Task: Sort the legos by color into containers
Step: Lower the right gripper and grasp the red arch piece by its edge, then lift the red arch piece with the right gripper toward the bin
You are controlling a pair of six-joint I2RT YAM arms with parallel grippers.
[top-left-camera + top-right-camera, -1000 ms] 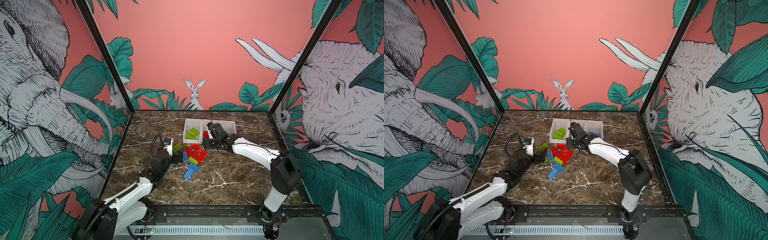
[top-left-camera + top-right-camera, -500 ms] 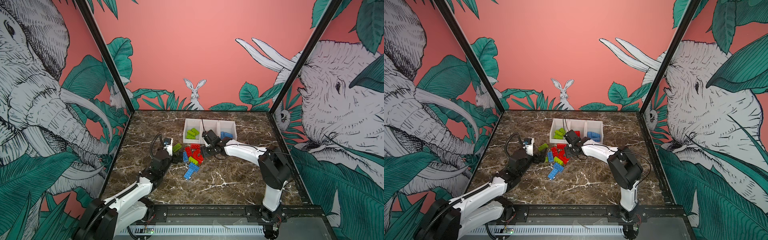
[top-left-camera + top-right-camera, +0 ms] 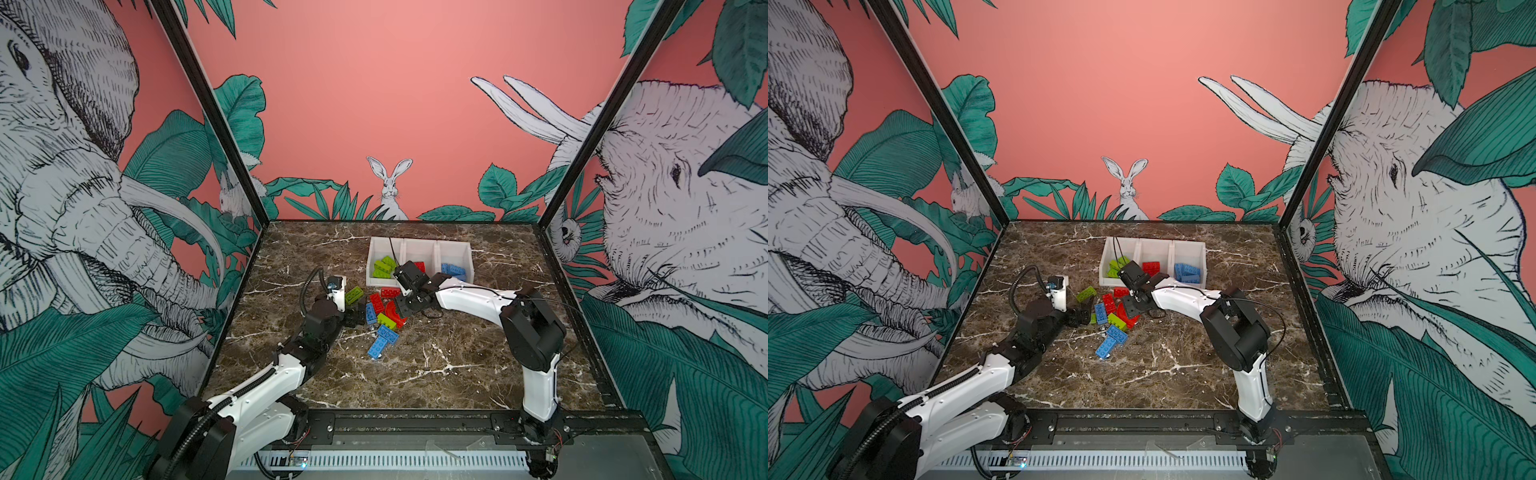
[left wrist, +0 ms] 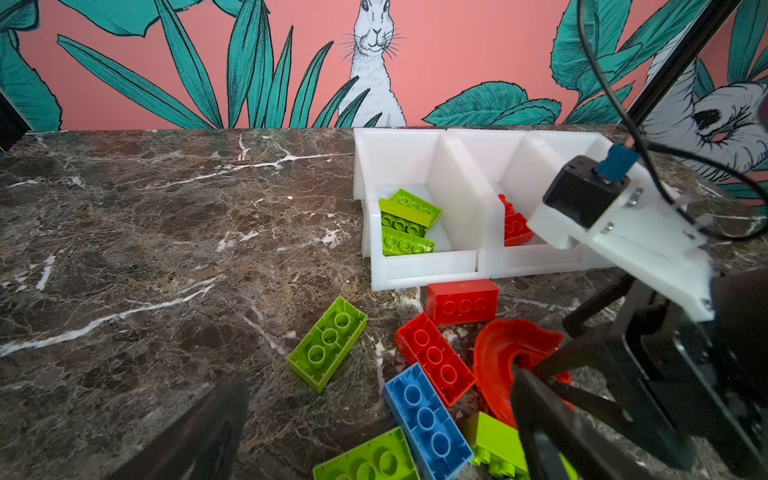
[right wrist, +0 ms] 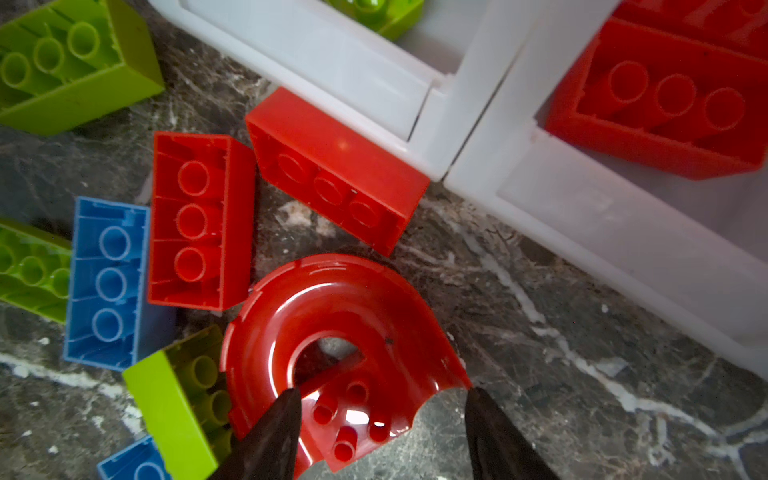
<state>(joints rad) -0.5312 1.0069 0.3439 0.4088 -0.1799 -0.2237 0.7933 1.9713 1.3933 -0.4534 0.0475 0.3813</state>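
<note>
The marble table (image 3: pixel 436 365) carries everything; both pincers hang low over its middle. The containers (image 3: pixel 419 249) (three white bins joined in one row) stand just beyond the right pincer (image 5: pixel 382 395), away from its arm; lime bricks (image 4: pixel 405 224) lie in the end bin nearer to the left pincer (image 4: pixel 378 378), red bricks (image 5: pixel 665 95) in the middle bin, blue bricks (image 3: pixel 453 272) in the other end bin. The left pincer is spread wide and holds nothing; the loose legos (image 3: pixel 380 309) lie just in front of it and under the right pincer. The right pincer is open also; its dark fingers (image 5: pixel 270 436) stand one at each side of the studded end of the red arch piece (image 5: pixel 332 307), which lies flat on the table. Past the arch, toward the containers, two loose red bricks (image 5: pixel 199 220) show their hollow undersides; a loose blue brick (image 5: pixel 108 282) lies beside them.
</note>
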